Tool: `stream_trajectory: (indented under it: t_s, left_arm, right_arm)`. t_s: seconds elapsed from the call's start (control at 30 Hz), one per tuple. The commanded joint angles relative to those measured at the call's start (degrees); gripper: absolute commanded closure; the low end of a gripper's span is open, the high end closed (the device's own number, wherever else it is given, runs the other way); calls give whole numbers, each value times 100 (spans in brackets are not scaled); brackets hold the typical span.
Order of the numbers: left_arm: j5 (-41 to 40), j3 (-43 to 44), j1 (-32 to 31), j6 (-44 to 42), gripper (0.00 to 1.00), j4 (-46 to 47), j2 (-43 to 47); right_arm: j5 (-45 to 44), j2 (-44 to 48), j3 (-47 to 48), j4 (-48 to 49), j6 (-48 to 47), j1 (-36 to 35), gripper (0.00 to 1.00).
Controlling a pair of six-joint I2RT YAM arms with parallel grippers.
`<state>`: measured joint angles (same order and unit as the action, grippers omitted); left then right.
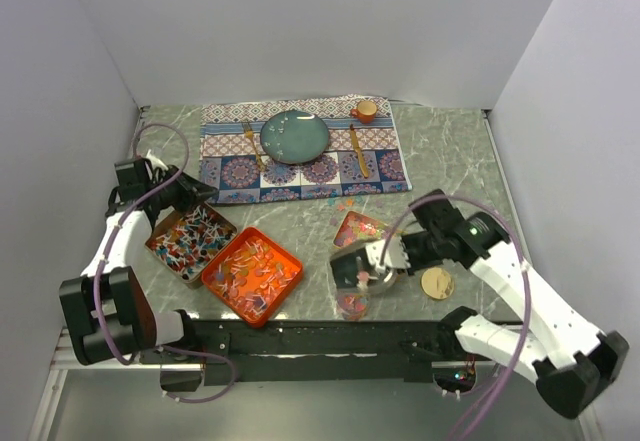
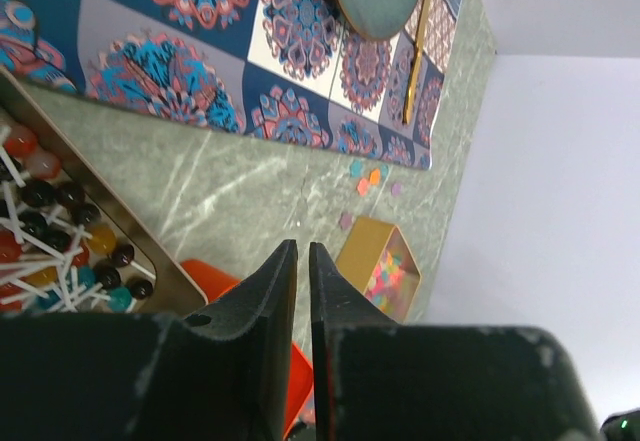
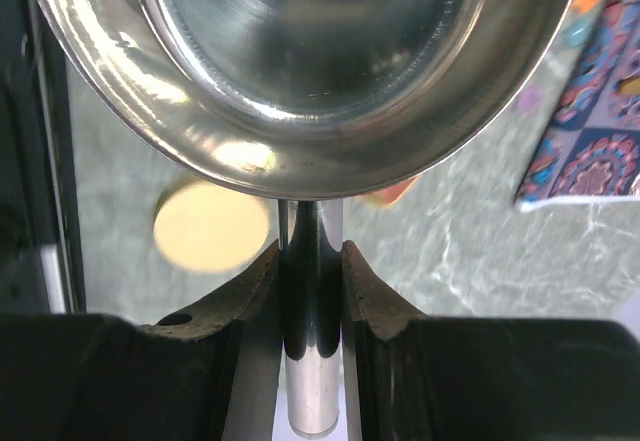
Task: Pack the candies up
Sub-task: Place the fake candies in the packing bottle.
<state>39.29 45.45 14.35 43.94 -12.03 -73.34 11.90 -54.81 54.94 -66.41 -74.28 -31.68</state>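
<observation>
Mostly the packing looks unfinished, as far as I can judge: the candies (image 1: 190, 241) lie in bulk in three open containers. The mixed-colour ones on white sticks fill the metal tray (image 1: 166, 264) near the left edge of the table (image 1: 450, 161). Red-white ones fill the orange tray (image 1: 282, 296) just beside it, toward the near edge. Pastel pieces sit in a small gold box (image 1: 340, 229) near the middle. A few loose pastel pieces (image 1: 345, 204) lie on the table between this box and the placemat (image 1: 230, 176). The right gripper (image 3: 310, 251) pinches the handle of the metal scoop (image 3: 300, 81) over a small jar (image 1: 352, 306) at the near edge. Something reddish shows in the jar, and a round gold lid (image 1: 436, 282) lies beside it. Whether the scoop carries anything I cannot tell. The left gripper (image 2: 303, 251) holds nothing, its fingers only a thin slit apart.
</observation>
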Motion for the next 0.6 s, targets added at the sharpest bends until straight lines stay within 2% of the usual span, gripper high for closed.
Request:
stream_trajectory:
  t_s: [0.0, 0.27, 0.57]
  left_arm:
    - [-79, 280, 68, -132, 84, 228, -40]
    - [-97, 140, 77, -61, 84, 280, 162]
    - [-149, -265, 103, -9, 76, 394, 513]
  right_arm:
    - [-451, 514, -413, -311, -623, 48, 100]
    - [-1225, 348, -581, 14, -306, 48, 100]
    - [-1954, 357, -36, -275, -869, -180, 100]
